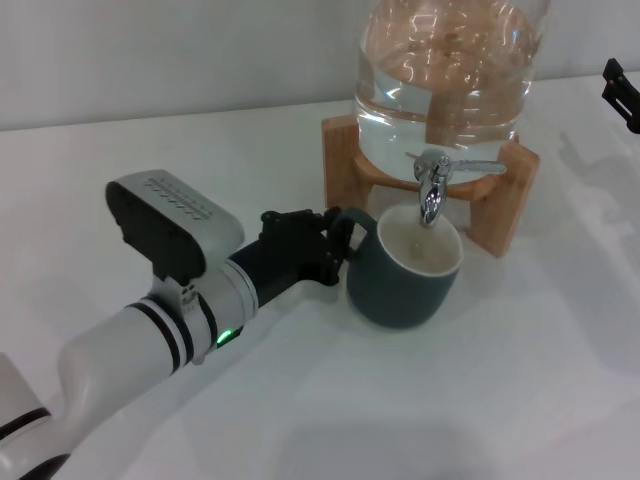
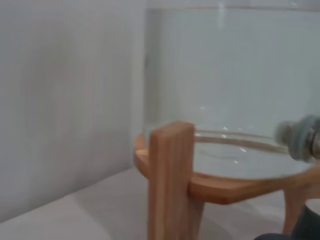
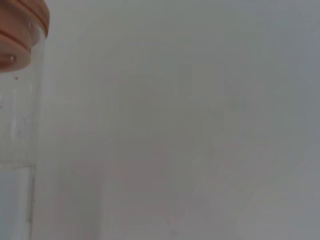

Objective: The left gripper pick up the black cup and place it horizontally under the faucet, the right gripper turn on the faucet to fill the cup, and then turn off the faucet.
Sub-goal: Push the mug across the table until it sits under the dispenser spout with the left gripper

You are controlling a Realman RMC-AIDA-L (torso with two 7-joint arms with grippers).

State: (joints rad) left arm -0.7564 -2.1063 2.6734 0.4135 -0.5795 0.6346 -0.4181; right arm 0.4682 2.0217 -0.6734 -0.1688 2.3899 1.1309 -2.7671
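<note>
Head view gives you the key relation: the left gripper (image 1: 325, 245), black two-finger claw on the white banded arm w/ green light, sits at the loop handle on the left side of the squat dark teal-grey black cup (image 1: 404, 270). Fingers look closed on that handle, though the contact itself is partly hidden.

Cup is held tilted at the white table (image 1: 500, 400), mouth directly below the spout of the small chrome faucet (image 1: 436, 185); its thin lever runs out to the right. So placement is still under way; lever is next, and it lies toward the right arm's side.

The right gripper (image 1: 622, 92) only shows as a black bit at the far right edge, well apart from the lever; can't tell its fingers.

Left wrist view adds the wooden stand (image 2: 172, 180) and clear glass jar (image 2: 230, 75) close up, no fingers. Right wrist view shows only the jar's edge and wall.
</note>
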